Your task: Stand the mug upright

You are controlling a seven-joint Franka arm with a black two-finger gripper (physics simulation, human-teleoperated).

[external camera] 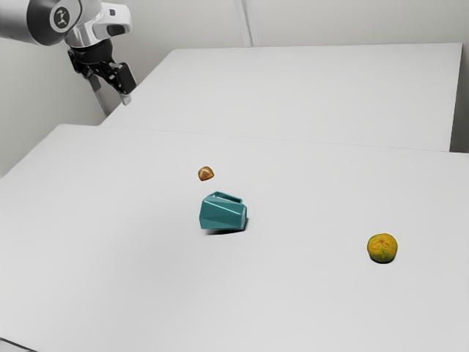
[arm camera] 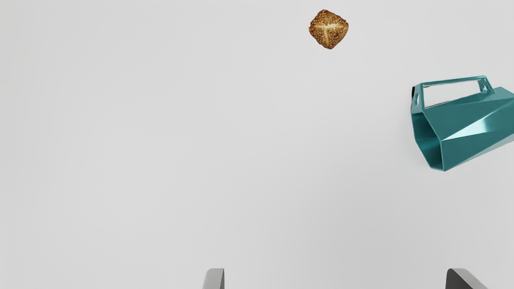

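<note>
Exterior view: yellow-green fruit (external camera: 382, 248) nearest, table's (external camera: 308, 308) right edge cut off. Mug (external camera: 223, 213) on its side, bread roll (external camera: 206, 174) between it and far edge. Gripper (external camera: 126, 100) near far-left corner, tips hard to read.
Wrist view: jaws wide apart, mug's base end cropped.

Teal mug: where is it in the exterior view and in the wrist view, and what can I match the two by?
Exterior view: the mug lies on its side, just left of centre.
Wrist view: beyond the open gripper, cut off by the picture's edge, its mouth showing.
Shared landmark: the brown bread roll, off the mug's handle side in both.
</note>
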